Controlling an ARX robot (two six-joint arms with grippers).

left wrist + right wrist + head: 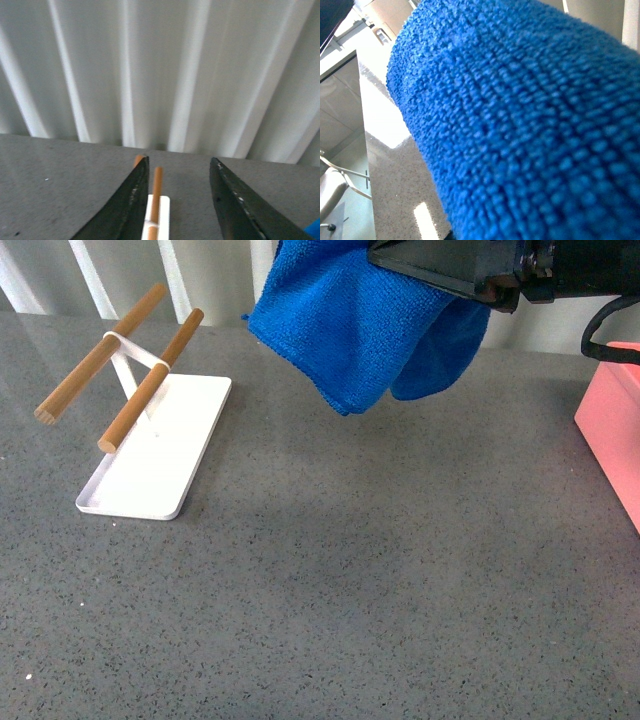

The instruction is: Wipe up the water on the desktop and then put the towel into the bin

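The desktop [350,590] fills the front view, a dark grey speckled slab that runs back to a pale ribbed wall [160,70] at its far edge. The towel [345,325] hangs in the air at 12 o'clock in that view. It is clear of the stone, bunched in thick blue folds, and its lowest corner droops toward the middle of the slab. The right gripper [440,270] comes in from 1 o'clock, its black jaws clamped on the cloth's upper part. In the right wrist view the plush blue weave [520,130] covers nearly everything, with pale speckled stone beyond it. The bin [612,425] sits on the desktop at 3 o'clock, cut by the picture's edge and well apart from the towel; only one salmon-pink wall and part of the rim show. At 9 o'clock a white tray [165,465] lies flat on the stone, carrying two wooden rods [150,390] on a thin white stand, both slanting up toward 1 o'clock. The left gripper [179,165] is out of the front view. Its own camera shows its dark fingers [132,200] spread apart with nothing between them, facing the wall, with the tray and rods low between them on the stone.
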